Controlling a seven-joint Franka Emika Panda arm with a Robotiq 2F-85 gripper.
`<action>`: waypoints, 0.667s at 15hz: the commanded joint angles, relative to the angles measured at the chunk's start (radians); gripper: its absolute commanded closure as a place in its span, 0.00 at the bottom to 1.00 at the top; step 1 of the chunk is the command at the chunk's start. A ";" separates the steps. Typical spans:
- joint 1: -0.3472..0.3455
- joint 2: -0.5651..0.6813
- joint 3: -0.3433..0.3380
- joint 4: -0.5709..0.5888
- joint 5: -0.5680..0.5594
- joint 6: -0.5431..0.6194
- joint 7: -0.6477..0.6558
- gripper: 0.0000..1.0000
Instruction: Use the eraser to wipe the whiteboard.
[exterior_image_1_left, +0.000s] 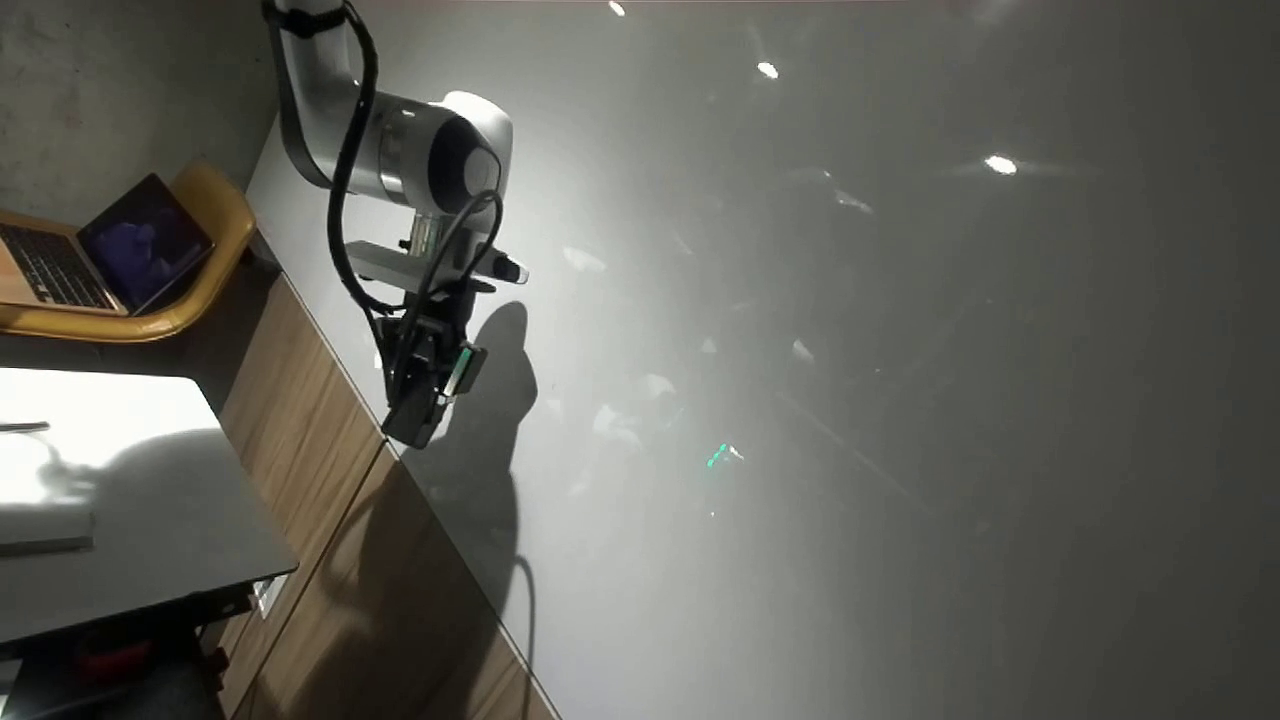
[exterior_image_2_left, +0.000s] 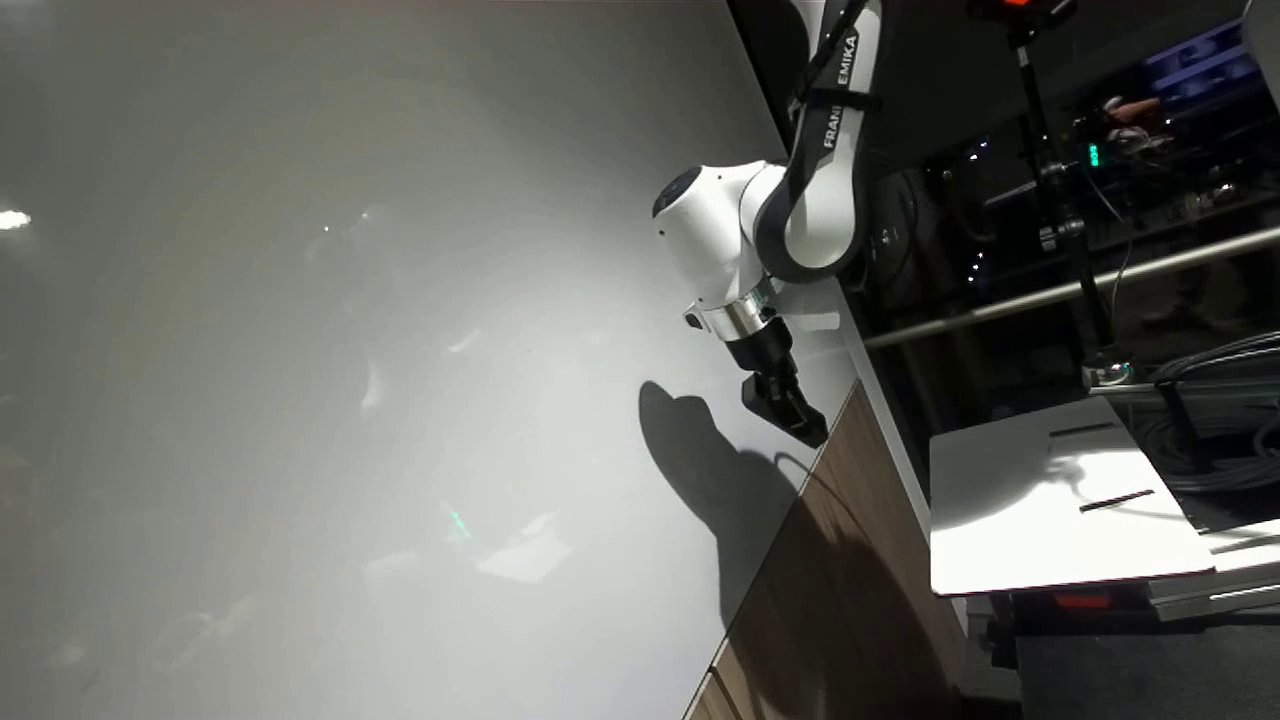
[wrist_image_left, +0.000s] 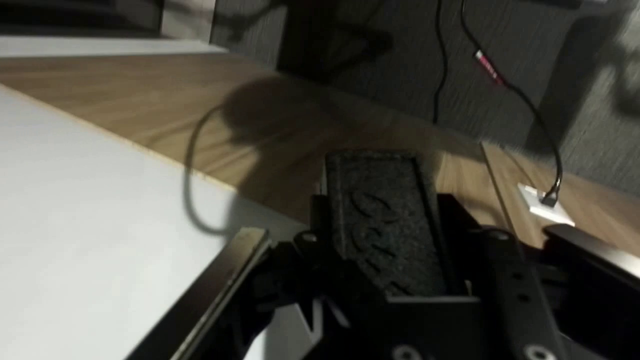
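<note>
The whiteboard (exterior_image_1_left: 850, 350) is a large glossy panel in both exterior views (exterior_image_2_left: 400, 300) and lies at left in the wrist view (wrist_image_left: 90, 210). It bears light reflections and a small green spot (exterior_image_1_left: 717, 456); I cannot tell if that is ink or reflection. My gripper (wrist_image_left: 382, 215) is shut on the dark grey eraser (wrist_image_left: 382, 225), whose far end sticks out beyond the fingers. In an exterior view the gripper (exterior_image_2_left: 775, 385) hangs near the board's wood-side edge. Its shadow falls apart from it on the board, so the eraser looks off the surface.
A wood panel (wrist_image_left: 125, 105) borders the board. A white tabletop (exterior_image_1_left: 150, 480) stands close by, also in an exterior view (exterior_image_2_left: 1060, 510). A laptop (exterior_image_1_left: 60, 265) rests on a yellow chair (exterior_image_1_left: 215, 225). A black cable (wrist_image_left: 537, 115) runs to a white socket plate (wrist_image_left: 540, 205).
</note>
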 joint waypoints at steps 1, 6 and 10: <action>-0.022 -0.108 -0.025 0.023 0.165 -0.278 -0.195 0.70; -0.066 -0.122 -0.063 0.086 0.308 -0.507 -0.414 0.70; -0.063 -0.069 -0.058 0.083 0.360 -0.539 -0.459 0.70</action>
